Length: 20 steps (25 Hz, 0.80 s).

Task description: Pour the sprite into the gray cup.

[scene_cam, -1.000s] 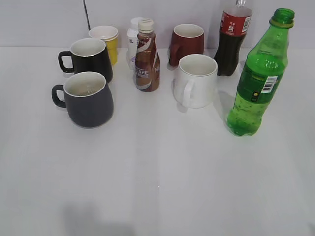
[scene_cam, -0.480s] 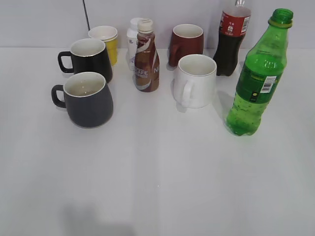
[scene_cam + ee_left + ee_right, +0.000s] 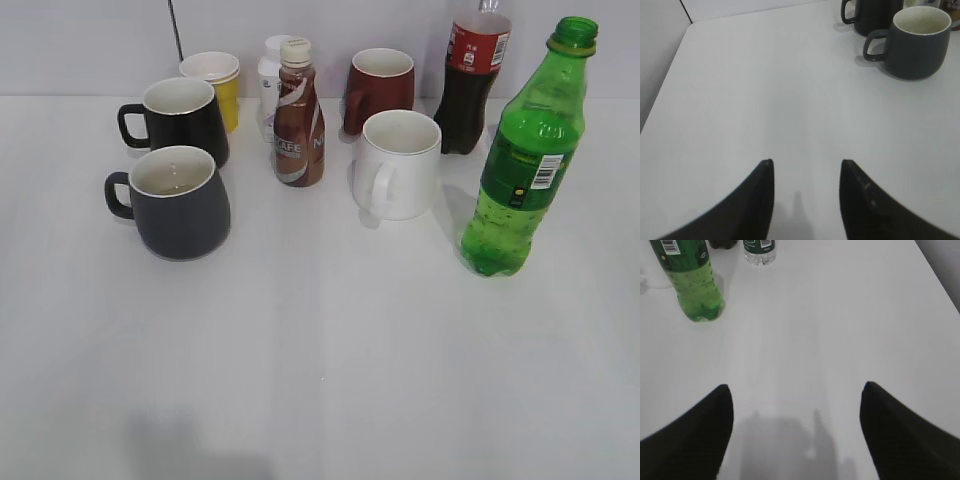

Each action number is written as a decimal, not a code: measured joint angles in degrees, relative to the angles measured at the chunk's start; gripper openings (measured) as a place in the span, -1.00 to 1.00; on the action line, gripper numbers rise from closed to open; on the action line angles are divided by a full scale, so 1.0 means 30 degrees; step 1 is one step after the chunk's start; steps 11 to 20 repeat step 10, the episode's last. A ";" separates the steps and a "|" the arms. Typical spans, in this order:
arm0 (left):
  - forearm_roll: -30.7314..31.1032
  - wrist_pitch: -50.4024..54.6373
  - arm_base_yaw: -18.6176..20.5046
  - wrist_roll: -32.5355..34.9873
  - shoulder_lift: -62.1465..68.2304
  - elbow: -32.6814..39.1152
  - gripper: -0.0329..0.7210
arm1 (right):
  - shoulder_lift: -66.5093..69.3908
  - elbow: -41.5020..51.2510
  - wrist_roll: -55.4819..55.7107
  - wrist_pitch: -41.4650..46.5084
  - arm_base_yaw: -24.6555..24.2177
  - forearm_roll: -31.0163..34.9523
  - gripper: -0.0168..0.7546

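Both grippers hang over bare table, jaws apart and empty: the left gripper (image 3: 806, 172) near the gray cup (image 3: 181, 203), the right gripper (image 3: 796, 395) short of the sprite (image 3: 527, 160). That bottle stands uncapped at the right, well apart from the cup, with a white mug (image 3: 397, 164) between. A high or off-centre grip could tip it and spill

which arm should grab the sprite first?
Right. The sprite stands at the table's right side and shows just ahead of the open right gripper; the left gripper faces the gray cup.
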 joint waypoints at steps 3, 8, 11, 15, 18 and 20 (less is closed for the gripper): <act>0.0000 0.0000 0.0000 0.0000 0.0000 0.0000 -0.01 | 0.0000 0.0000 0.0000 0.0000 0.0000 0.0000 0.58; 0.0000 0.0000 0.0000 0.0000 0.0000 0.0000 -0.01 | 0.0000 0.0000 0.0000 0.0000 0.0000 0.0000 0.58; 0.0000 0.0000 0.0000 0.0000 0.0000 0.0000 -0.01 | 0.0000 0.0000 0.0000 0.0000 0.0000 0.0000 0.58; 0.0000 0.0000 0.0000 0.0000 0.0000 0.0000 -0.01 | 0.0000 0.0000 0.0000 0.0000 0.0000 0.0000 0.58; 0.0000 0.0000 0.0000 0.0000 0.0000 0.0000 -0.01 | 0.0000 0.0000 0.0000 0.0000 0.0000 0.0000 0.58; 0.0000 0.0000 0.0000 0.0000 0.0000 0.0000 -0.01 | 0.0000 0.0000 0.0000 0.0000 0.0000 0.0000 0.58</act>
